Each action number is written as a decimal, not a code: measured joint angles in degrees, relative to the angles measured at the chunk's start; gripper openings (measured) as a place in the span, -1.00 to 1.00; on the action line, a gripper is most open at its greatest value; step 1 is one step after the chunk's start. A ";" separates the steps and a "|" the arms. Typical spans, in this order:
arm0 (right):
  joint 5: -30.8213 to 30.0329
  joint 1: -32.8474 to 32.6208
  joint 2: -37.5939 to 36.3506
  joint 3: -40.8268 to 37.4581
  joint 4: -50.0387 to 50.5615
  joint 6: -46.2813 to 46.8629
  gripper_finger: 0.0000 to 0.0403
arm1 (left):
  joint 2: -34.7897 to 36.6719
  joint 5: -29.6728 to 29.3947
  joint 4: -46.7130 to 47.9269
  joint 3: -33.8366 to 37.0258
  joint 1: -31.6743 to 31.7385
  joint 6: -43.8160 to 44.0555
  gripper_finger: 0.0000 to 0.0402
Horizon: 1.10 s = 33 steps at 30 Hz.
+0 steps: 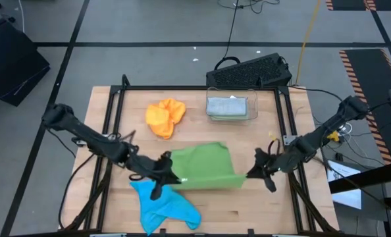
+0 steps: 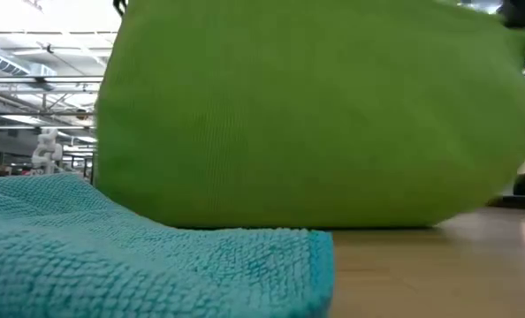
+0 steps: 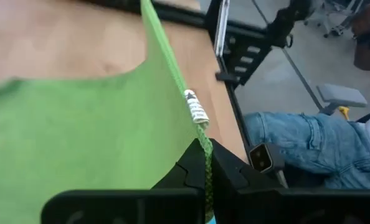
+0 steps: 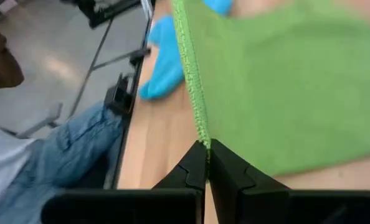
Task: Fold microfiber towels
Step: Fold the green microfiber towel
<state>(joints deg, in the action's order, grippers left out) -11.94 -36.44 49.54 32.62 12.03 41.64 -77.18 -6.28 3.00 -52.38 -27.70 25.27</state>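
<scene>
Both grippers, left (image 3: 207, 177) and right (image 4: 207, 163), pinch the green towel's (image 1: 205, 166) near edge (2 corners).

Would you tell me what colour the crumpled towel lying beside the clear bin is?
Orange: the crumpled towel beside the clear bin shows best in the high view.

A clear plastic bin (image 1: 251, 116) and black case (image 1: 251, 71) sit at the wooden table's (image 1: 248, 207) far edge.
</scene>
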 joint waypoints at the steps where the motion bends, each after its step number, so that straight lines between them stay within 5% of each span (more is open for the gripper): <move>1: 0.04 -0.83 0.81 -1.03 -1.09 1.62 -0.98 | -1.10 -0.07 -0.87 0.34 -0.49 1.21 -0.98; 10: -1.51 -2.59 10.60 -3.17 -9.15 2.51 -0.98 | -9.12 0.13 -1.69 0.89 -3.18 7.49 -0.97; 14: -3.08 -0.10 15.17 -3.19 -8.64 -2.72 -0.98 | -9.95 -4.82 1.82 0.90 -4.06 11.89 -0.95; 19: -3.84 4.97 19.89 -3.17 -9.34 -9.11 -0.98 | -9.99 -10.93 9.06 0.92 -4.27 19.26 -0.96; 27: -15.36 13.64 24.61 -3.17 -14.18 -20.10 -0.98 | -9.99 -19.85 19.38 0.92 -3.47 24.48 -0.91; 33: -13.07 20.69 26.14 -3.17 -19.03 -26.41 -0.98 | -10.46 -23.98 25.47 1.19 -1.08 26.29 -0.97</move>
<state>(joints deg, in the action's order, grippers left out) -25.01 -15.75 75.68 29.45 -7.01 15.24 -87.64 -30.26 28.46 -51.19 -28.78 51.56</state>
